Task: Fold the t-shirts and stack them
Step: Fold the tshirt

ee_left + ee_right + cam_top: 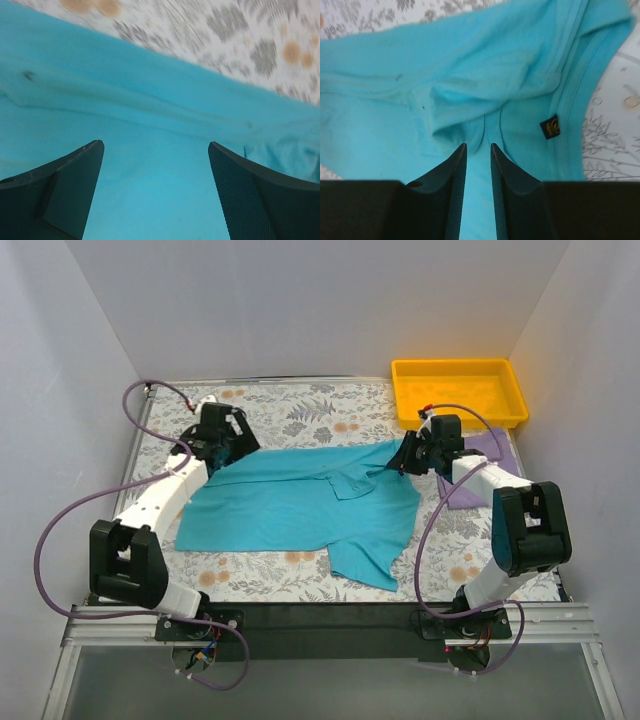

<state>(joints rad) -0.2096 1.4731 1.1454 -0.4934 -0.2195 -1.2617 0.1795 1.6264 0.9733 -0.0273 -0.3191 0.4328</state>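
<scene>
The teal t-shirt [300, 500] lies spread across the middle of the table, with one sleeve trailing toward the front right. My left gripper [228, 445] is at its far left edge. In the left wrist view this gripper [155, 145] is open wide just above the teal cloth [150, 115], holding nothing. My right gripper [405, 456] is at the shirt's far right corner. In the right wrist view it [478, 146] is part open above the teal cloth [470, 75], holding nothing. The lavender t-shirt [468, 496] lies partly hidden under my right arm.
A yellow plastic tray [405, 390] stands at the back right, just behind my right gripper. The floral tablecloth [300, 405] shows behind the shirt. White walls close in the left, back and right sides.
</scene>
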